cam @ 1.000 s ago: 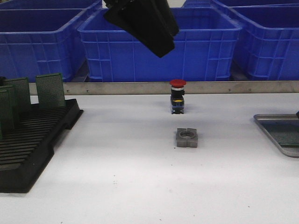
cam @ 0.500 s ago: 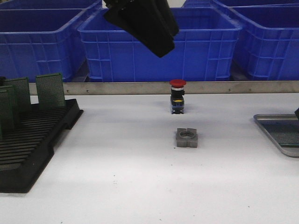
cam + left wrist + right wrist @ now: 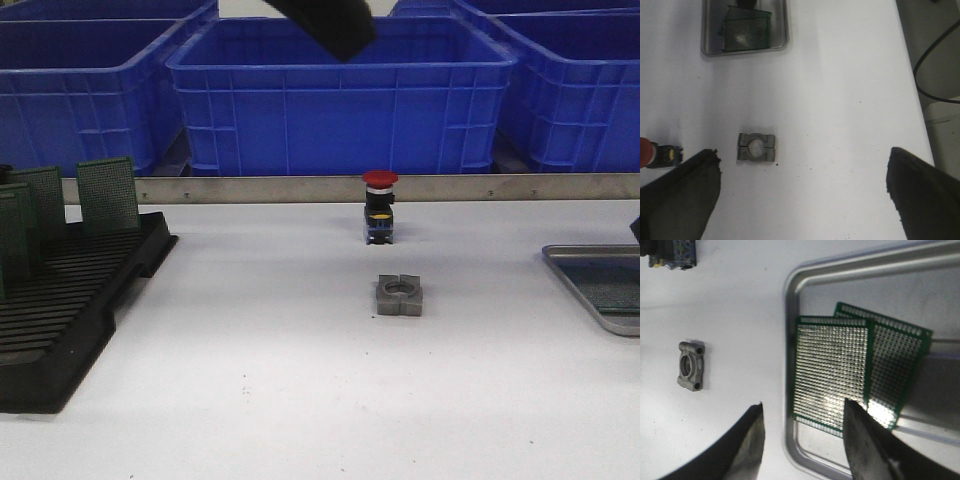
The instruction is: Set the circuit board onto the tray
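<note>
Right wrist view is showing the circuit board [image 3: 832,372] lying flat in the tray [image 3: 790,330], overlapping a second green board [image 3: 895,365] beneath it, while the right gripper [image 3: 805,440] is hovering over the tray's near rim with its fingers spread apart and gripping nothing; one finger [image 3: 860,440] is crossing the top board's lower edge in the picture, though whether it is touching the board is hard to tell from this angle. Left wrist view is looking down from high up, with the left gripper [image 3: 802,195] standing wide open and empty above the grey metal clamp block [image 3: 757,148], the red-capped push button [image 3: 655,152] off to one side, and the tray well beyond with a board in it. In the front view only the tray's end [image 3: 590,262] is peeking in at the right, and more green boards [image 3: 107,195] are standing upright in the black slotted rack [image 3: 70,300] on the left. The board is looking thin, stiff and light, a perforated prototyping panel whose bare pads and edges are likely slick; pinching it by an outer edge seems best, since lying flat it is offering little to grip. No brand, label or legible writing is showing on anything.
</note>
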### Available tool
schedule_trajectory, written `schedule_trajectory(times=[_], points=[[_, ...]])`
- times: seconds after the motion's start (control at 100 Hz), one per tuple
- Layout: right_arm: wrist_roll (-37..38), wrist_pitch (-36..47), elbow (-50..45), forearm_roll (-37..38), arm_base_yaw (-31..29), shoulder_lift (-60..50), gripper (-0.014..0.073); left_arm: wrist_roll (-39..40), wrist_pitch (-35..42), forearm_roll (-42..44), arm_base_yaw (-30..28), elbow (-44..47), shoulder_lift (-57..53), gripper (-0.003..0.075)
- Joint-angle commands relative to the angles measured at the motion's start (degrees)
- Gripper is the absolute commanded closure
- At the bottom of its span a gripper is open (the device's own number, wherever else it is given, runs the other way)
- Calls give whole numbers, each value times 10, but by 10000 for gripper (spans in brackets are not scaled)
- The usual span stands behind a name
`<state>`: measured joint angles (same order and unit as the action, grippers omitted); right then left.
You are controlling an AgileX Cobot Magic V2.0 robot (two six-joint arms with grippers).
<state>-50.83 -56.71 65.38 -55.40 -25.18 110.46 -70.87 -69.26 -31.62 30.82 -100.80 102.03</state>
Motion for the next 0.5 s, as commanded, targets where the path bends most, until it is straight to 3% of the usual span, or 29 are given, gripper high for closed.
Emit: schedule_trajectory(times=[0.0,0.27,0.49], points=[[-3,-7,13,-20,12,-60,199,36,34,-14,-15,-15,-54,92],[-3,55,13,-1,78,-183,199,150,104,-12,-103,-3,-127,93],[-3,133,5,19,144,-299,199,201,247,-12,-194,134,-232,93]])
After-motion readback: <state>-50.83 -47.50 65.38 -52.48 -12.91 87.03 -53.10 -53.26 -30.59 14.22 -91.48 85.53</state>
